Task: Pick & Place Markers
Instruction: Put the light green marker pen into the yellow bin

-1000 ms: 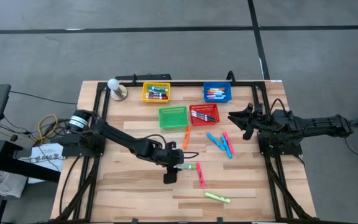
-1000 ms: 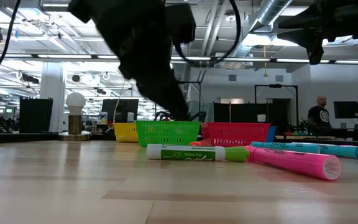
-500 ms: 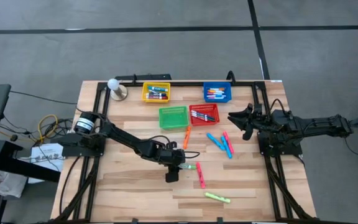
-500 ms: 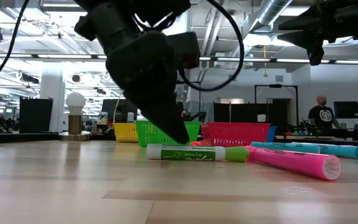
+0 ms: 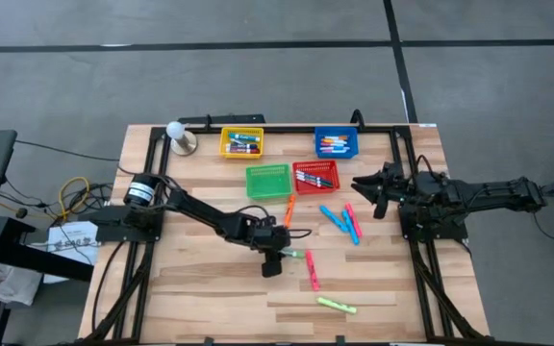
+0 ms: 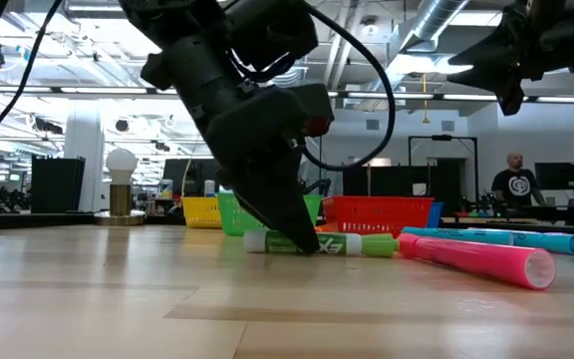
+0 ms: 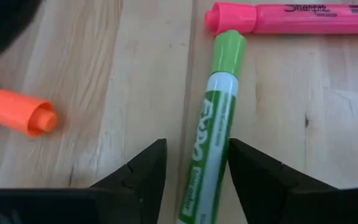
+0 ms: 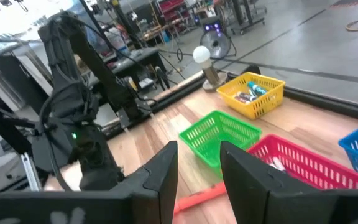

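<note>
A white-barrelled marker with a green cap lies flat on the table near its middle, also seen in the high view and the low view. My left gripper is open and low over it, one finger on each side of the barrel. More markers lie loose: a pink one at its cap end, an orange one, blue and pink ones, and a yellow-green one. My right gripper waits open at the table's right, above the surface. My left gripper stands astride the green-capped marker's white barrel, slanting down from the table's left, fingers across it. A strip of table shows between one finger and the barrel. The other finger meets the barrel's outline. Whether it touches, I cannot tell.
Four small mesh baskets stand at the far side: yellow and blue behind, green and red in front; the yellow, blue and red ones hold markers. A white ball on a stand sits far left. A black frame rims the table.
My left gripper has come down and moved toward the table's right edge, onto the green-capped marker, until its fingertips reach table height on either side of the barrel. My right arm has dipped slightly.
</note>
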